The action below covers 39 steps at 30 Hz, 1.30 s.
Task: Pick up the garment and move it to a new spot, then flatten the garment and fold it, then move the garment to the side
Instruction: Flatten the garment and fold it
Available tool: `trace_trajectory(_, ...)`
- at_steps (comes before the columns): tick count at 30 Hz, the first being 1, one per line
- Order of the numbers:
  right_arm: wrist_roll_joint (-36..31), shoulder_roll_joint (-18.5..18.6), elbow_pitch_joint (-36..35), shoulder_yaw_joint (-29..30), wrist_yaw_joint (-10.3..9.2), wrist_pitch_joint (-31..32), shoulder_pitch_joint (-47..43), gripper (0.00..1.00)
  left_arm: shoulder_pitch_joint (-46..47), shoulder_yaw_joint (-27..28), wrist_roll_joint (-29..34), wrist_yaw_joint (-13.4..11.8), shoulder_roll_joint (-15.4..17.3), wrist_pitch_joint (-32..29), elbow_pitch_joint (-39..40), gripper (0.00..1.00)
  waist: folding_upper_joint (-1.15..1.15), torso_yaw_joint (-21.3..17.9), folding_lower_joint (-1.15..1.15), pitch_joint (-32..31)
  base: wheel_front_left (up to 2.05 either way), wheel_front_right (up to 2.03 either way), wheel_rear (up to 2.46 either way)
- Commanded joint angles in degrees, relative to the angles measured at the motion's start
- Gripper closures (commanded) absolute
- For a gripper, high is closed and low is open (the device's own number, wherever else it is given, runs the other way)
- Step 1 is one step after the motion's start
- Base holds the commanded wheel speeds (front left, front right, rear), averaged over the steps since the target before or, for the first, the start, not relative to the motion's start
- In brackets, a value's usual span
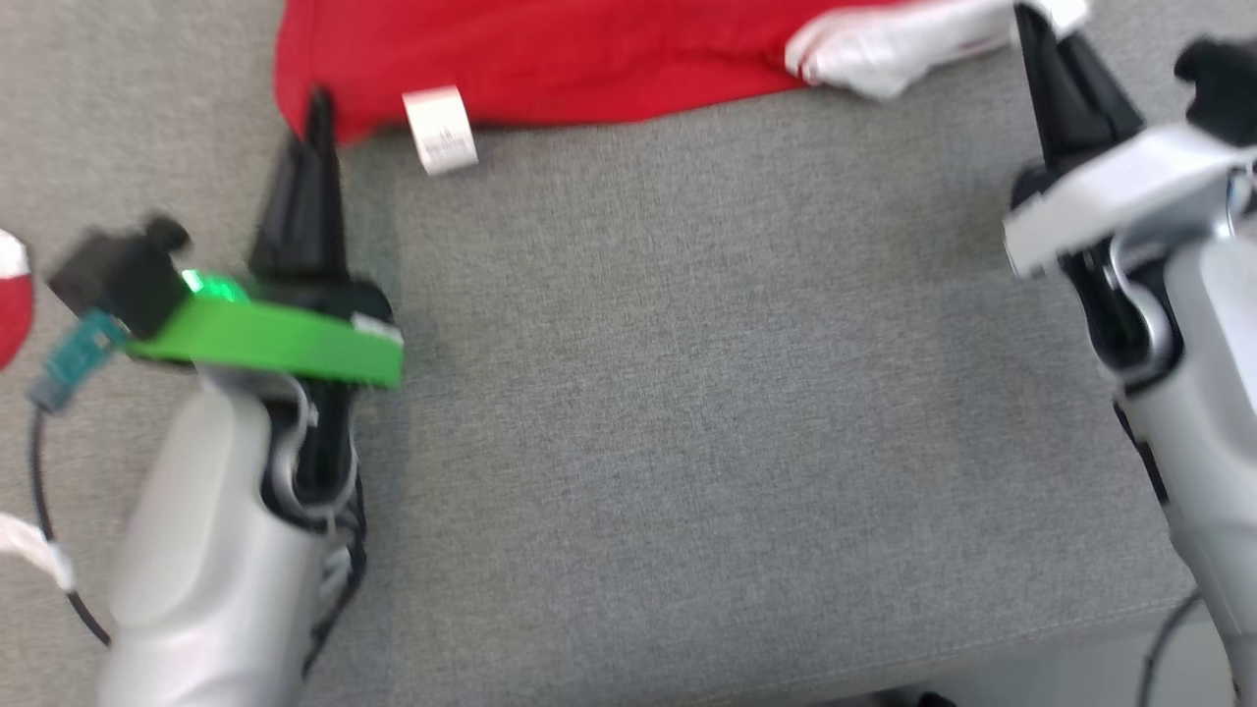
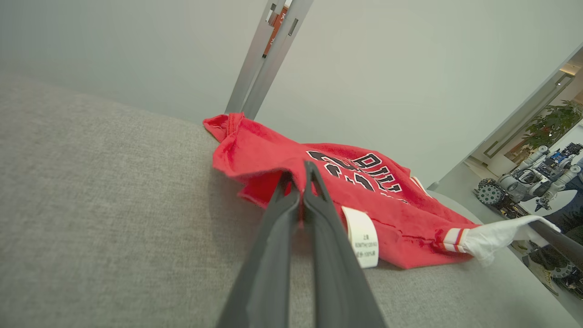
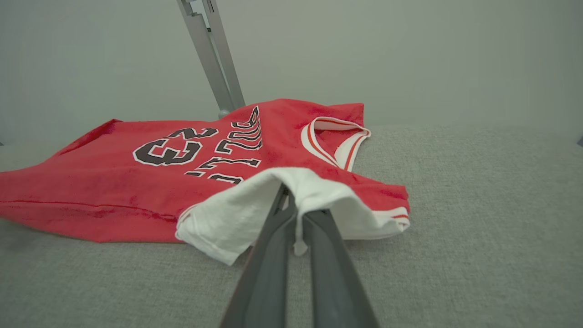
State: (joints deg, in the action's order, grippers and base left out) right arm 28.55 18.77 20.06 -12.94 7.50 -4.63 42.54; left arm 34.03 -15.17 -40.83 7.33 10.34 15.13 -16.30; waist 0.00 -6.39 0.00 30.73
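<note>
Across the garment [image 3: 91,191], the right wrist view reveals black lettering [image 3: 168,150].

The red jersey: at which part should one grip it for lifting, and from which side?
Probably its two near corners: the red hem beside the white label, and the white sleeve. Both are at the edge facing the robot, so fingers slide in low from that side.

red garment [image 1: 589,59], white sleeve [image 1: 884,54]
</note>
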Motion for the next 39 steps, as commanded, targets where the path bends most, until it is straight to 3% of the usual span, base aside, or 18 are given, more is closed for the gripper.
trace_trajectory(1,1.7,1.2,-1.5,0.8,-0.02,3.5,-4.1,1.00,-3.1,-0.6,-1.3,0.2,0.3,0.0,-0.7,1.00,0.00,1.8,0.00,-6.8,0.00,0.00,0.00)
trace_trajectory(8,2.5,2.2,-12.0,8.0,-0.02,19.3,-21.8,1.00,-14.5,-2.9,-7.8,0.2,0.9,-0.1,-3.5,1.00,0.00,3.2,0.00,-15.2,0.00,0.00,0.00)
trace_trajectory(16,-2.7,-2.4,-25.0,15.9,-0.06,40.2,-39.5,1.00,-23.6,-4.7,-12.7,0.2,2.3,-0.7,-4.9,1.00,0.00,3.8,0.00,-20.3,0.00,0.00,0.00)
trace_trajectory(21,-6.0,-4.8,-29.1,18.6,-0.06,50.6,-46.6,1.00,-27.5,-6.0,-12.9,-0.5,3.3,-2.4,-4.6,1.00,0.00,3.5,0.00,-21.8,0.00,0.00,0.00)
trace_trajectory(29,-9.3,-7.4,-30.8,20.4,-0.05,54.4,-51.3,1.00,-34.7,-7.8,-13.6,-3.3,5.2,-6.9,-1.2,1.00,0.00,3.4,0.00,-23.3,0.00,0.00,0.00)
trace_trajectory(39,-8.6,-7.8,-32.2,18.7,-0.05,50.7,-46.3,1.00,-32.7,-7.8,-13.9,-4.9,5.1,-8.4,4.2,1.00,0.00,3.8,0.00,-23.6,0.00,0.00,0.00)
